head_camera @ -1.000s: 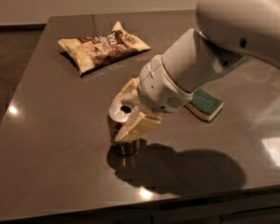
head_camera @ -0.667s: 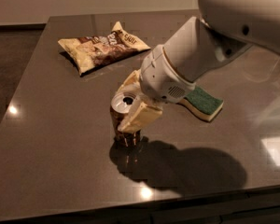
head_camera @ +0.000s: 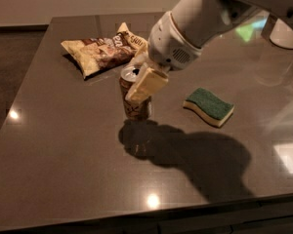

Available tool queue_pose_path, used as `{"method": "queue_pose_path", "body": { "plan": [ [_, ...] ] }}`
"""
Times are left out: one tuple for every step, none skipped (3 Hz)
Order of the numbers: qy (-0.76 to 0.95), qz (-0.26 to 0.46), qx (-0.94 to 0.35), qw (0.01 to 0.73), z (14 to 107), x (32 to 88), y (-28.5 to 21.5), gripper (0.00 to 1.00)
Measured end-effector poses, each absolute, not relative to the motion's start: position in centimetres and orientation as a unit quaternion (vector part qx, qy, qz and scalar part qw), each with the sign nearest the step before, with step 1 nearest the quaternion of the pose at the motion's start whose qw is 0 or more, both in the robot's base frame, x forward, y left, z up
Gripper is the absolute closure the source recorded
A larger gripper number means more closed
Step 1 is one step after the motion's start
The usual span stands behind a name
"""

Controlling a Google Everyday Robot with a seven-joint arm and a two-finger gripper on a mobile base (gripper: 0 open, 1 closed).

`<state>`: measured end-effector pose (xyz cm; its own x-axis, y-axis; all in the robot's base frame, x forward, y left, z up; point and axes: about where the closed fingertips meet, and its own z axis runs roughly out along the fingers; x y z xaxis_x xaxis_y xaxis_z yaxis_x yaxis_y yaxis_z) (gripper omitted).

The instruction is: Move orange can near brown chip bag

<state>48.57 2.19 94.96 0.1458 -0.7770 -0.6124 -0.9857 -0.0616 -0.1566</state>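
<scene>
The orange can [head_camera: 135, 107] is upright, silver top up, held in my gripper [head_camera: 139, 74] a little above the dark table [head_camera: 63, 150]; its shadow lies just below it. The cream fingers [head_camera: 146, 84] are shut on the can's upper part, one in front and one behind. The white arm reaches in from the upper right. The brown chip bag [head_camera: 103, 53] lies flat on the table behind and to the left of the can, a short gap away.
A green-and-yellow sponge [head_camera: 208, 106] lies on the table to the right of the can. The table's front edge runs along the bottom and its left edge drops to the floor.
My gripper has lifted the orange can off the table and carried it toward the back, closer to the chip bag. The arm has swung away from the sponge, which now shows fully.
</scene>
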Motion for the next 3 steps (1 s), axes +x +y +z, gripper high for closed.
{"method": "queue_pose_path", "body": {
  "plan": [
    [0.648, 0.190, -0.681, 0.283, 95.4, 52.4, 2.4, 1.00],
    [0.673, 0.195, -0.655, 0.283, 94.9, 56.3, 2.9, 1.00],
    [0.697, 0.199, -0.628, 0.284, 94.5, 59.7, 3.6, 1.00]
  ]
}}
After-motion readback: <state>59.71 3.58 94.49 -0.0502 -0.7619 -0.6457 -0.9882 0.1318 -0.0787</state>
